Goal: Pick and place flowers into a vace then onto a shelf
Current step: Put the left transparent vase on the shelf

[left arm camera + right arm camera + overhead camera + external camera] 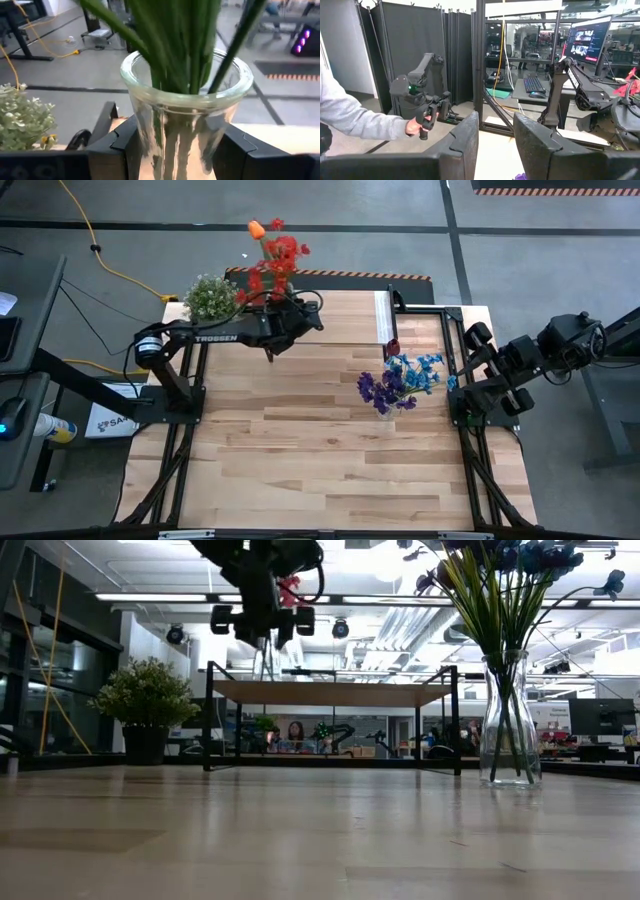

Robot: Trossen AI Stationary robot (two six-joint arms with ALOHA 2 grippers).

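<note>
My left gripper (270, 308) is over the shelf (330, 692) at the table's far edge, shut on a clear glass vase (182, 100) that holds green stems (185, 45) with red flower clusters (278, 262) and an orange tulip (256, 228). In the low view the left gripper (262, 615) is above the shelf's plank top and the vase glass (265, 662) reaches down toward it. A second glass vase (510, 725) with purple and blue flowers (398, 383) stands on its base on the table. My right gripper (492, 145) is open, drawn back at the table's right edge. My left gripper pinches the vase's narrow neck (150, 135), just below the flared rim, between its two fingers (117, 147), one on each side. The fingers come in level from the near side. The vase stays upright, its flowers rising above; whether its base rests on the shelf cannot be told.
A bushy pale-green potted plant (210, 298) stands at the shelf's left end, close to my left arm. The shelf's white strip (383, 315) is at its right end. A person's sleeve and hand with a hand controller (422, 122) show beyond the table.
</note>
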